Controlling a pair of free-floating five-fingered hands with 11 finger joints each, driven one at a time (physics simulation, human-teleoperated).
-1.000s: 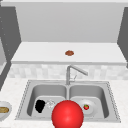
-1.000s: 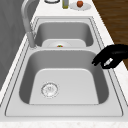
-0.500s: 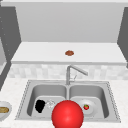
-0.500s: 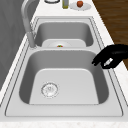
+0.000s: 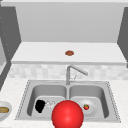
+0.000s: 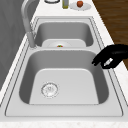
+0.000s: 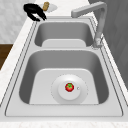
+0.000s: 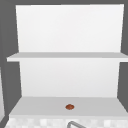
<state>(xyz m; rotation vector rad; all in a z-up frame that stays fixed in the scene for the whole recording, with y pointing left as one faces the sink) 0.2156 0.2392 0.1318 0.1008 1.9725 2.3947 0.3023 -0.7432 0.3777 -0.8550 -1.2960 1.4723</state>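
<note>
My left hand (image 5: 40, 106) hangs over the left basin of the steel double sink (image 5: 110, 100). In the left side view the hand (image 6: 112, 57) hovers at the basin's front rim, fingers loosely bent downward with nothing between them. From the right side the same hand (image 7: 33, 10) shows at the far end near the counter. A white plate (image 7: 56, 96) with a small red tomato (image 7: 69, 87) lies in the right basin. A big red ball (image 5: 67, 115) sits low at the sink's front edge in the front view.
The faucet (image 5: 68, 73) rises behind the divider, spout swung toward the right basin. A bowl (image 5: 3, 110) with a tan item stands on the left counter. The right counter holds a plate with a red fruit (image 6: 80, 3) and a bottle (image 6: 65, 3). A brown item (image 8: 69, 107) lies on the shelf.
</note>
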